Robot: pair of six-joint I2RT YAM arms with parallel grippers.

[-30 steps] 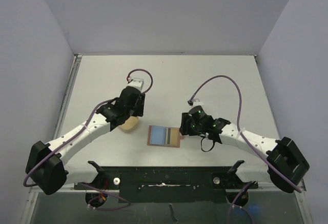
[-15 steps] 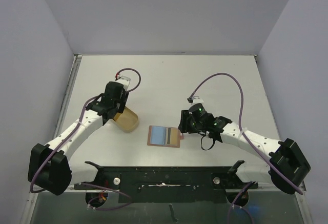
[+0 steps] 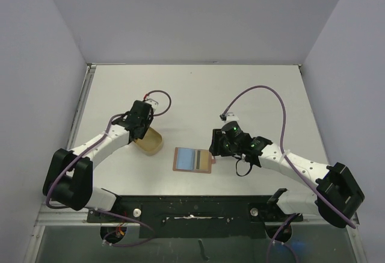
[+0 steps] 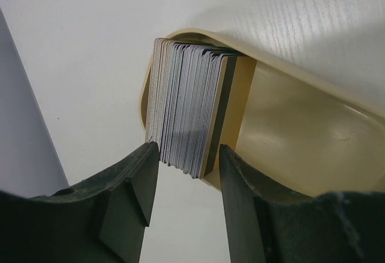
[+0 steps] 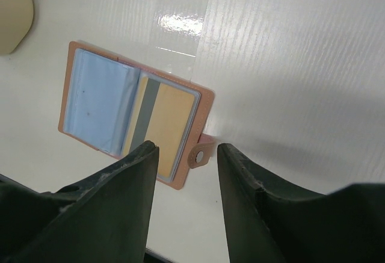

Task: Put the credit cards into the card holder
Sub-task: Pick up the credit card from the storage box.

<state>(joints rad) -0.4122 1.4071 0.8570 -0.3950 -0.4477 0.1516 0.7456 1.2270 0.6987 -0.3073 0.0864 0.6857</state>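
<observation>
A thick stack of grey-white credit cards (image 4: 186, 106) stands on edge in one end of a pale tan case (image 4: 301, 136). My left gripper (image 4: 186, 167) is open, a finger on either side of the stack's near corner. The card holder (image 3: 178, 159) lies open flat on the table. It shows a light blue card (image 5: 96, 106) in its left pocket and a gold card with a dark stripe (image 5: 171, 124) in its right. My right gripper (image 5: 187, 148) is open and empty above the holder's closing tab (image 5: 200, 153).
The tan case (image 3: 153, 142) lies left of the card holder, with my left gripper (image 3: 143, 132) at its far end. My right gripper (image 3: 213, 151) hovers at the holder's right edge. Grey walls enclose the white table on three sides.
My left gripper moved left and down over the tan case's far end, with the arm's elbow pulled in. The right arm and card holder stayed put.
</observation>
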